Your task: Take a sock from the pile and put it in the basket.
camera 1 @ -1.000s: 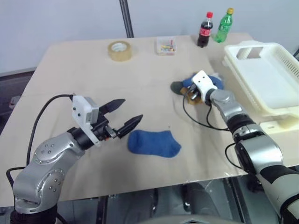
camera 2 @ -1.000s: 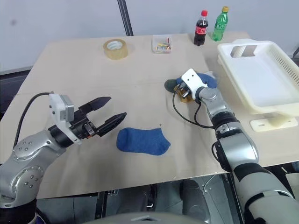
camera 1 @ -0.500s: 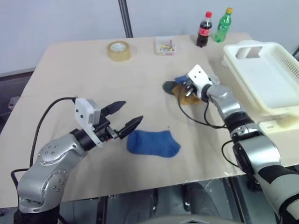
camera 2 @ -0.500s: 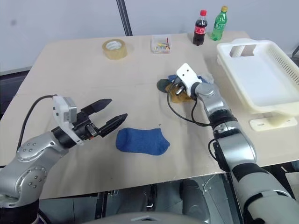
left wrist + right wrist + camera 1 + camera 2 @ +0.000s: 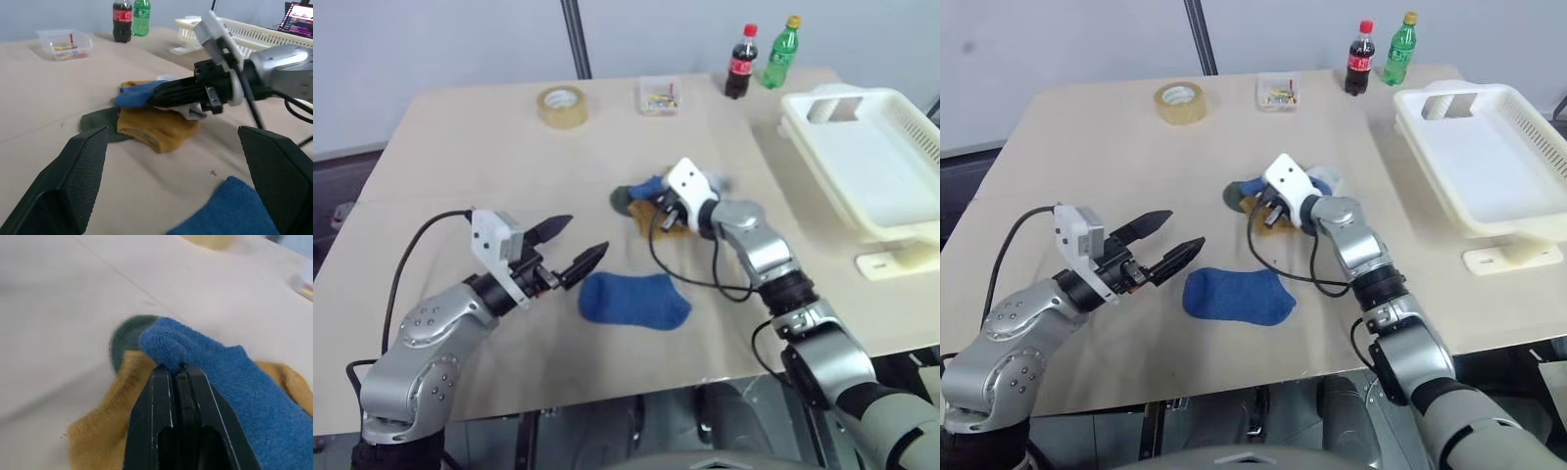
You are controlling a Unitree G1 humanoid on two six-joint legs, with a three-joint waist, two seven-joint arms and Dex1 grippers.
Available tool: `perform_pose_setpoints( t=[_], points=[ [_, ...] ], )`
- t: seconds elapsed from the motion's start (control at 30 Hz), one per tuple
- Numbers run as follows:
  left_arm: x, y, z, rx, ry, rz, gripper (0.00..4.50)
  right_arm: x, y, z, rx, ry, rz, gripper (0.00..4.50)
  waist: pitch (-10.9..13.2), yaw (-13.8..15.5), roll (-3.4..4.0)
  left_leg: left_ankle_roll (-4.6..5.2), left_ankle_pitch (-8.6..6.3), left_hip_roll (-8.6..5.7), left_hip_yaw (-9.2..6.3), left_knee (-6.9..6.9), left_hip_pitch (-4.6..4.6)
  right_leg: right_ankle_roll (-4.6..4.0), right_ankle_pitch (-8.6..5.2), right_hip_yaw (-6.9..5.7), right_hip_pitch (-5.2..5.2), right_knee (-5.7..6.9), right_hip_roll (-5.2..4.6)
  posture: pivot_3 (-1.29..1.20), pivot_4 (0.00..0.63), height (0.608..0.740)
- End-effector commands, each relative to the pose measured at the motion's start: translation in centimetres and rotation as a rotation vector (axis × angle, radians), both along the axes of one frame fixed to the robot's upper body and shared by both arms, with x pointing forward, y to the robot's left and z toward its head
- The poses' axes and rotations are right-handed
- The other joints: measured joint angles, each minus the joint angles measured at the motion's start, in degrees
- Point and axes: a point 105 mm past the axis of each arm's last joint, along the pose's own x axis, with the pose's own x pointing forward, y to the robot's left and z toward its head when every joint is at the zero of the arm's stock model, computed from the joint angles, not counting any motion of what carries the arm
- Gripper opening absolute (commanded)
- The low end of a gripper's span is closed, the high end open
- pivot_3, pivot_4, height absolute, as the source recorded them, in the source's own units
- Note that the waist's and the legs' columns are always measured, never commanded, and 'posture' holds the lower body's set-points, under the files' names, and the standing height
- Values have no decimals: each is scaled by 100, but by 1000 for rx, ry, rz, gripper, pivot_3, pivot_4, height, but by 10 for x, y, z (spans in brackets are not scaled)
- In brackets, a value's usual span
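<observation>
Nearest me, my left gripper hovers over the table with its two black fingers spread wide, nothing between them. Just beside its tips a second blue sock lies flat. Past that, my right gripper is clenched on the sock, pinching its royal-blue fabric above the pile, where mustard-yellow and dark green socks are coming along with it. The basket sits well apart on my right. Tape roll and two bottles stand farthest.
</observation>
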Motion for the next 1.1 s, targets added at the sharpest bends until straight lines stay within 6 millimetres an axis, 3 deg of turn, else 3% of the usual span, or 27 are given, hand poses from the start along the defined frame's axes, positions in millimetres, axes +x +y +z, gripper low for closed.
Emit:
perform_pose_setpoints(
  t=[0.03, 0.23, 0.4, 0.53, 0.67, 0.87, 1.1],
  points=[
    [-3, 9, 2, 22, -24, 32, 4500, -19, 23, 13, 26, -18, 87, 60, 0, 7, 0, 12, -7, 0, 2, 0, 0, 0, 0, 2, -3, 3, 0, 0, 150, 740],
    [-11, 25, -9, 40, 6, 97, 4500, -32, 49, -5, 0, 26, 146, 60, 0, 29, -1, 12, -7, -2, -1, 3, 1, -1, 0, -2, -3, 8, -1, 0, 150, 740],
    [-16, 27, -12, 45, 15, 121, 4500, -10, 33, -26, -54, 38, 46, 60, -4, 12, -4, 10, -6, -1, 1, 3, 3, -2, 0, -1, -3, 10, 0, 0, 150, 740],
    [-17, 25, -12, 42, 19, 124, 4500, 15, 8, -42, -111, 37, -69, 60, -6, 26, -7, 6, -4, -2, -3, 7, 6, -2, 0, -6, 0, 9, -1, 0, 150, 740],
    [-15, 23, -11, 41, 15, 127, 4500, 44, -33, -48, -141, 44, -233, 60, -8, 41, -6, 6, -3, -3, -9, 16, 13, -3, 0, -10, 13, 9, -1, 0, 150, 740],
    [-10, 14, -5, 32, -12, 93, 4500, 69, -88, -40, -182, 13, -407, 60, -9, 80, -7, 6, -3, -6, -20, 25, 14, -11, -5, -21, 29, 7, -2, 0, 150, 740],
    [0, -1, 2, 24, -40, 23, 4500, 79, -133, -25, -227, -25, -495, 60, -9, 82, -7, 7, -2, -6, -18, 26, 15, -21, -11, -19, 34, 5, -1, 0, 150, 740]
  ],
)
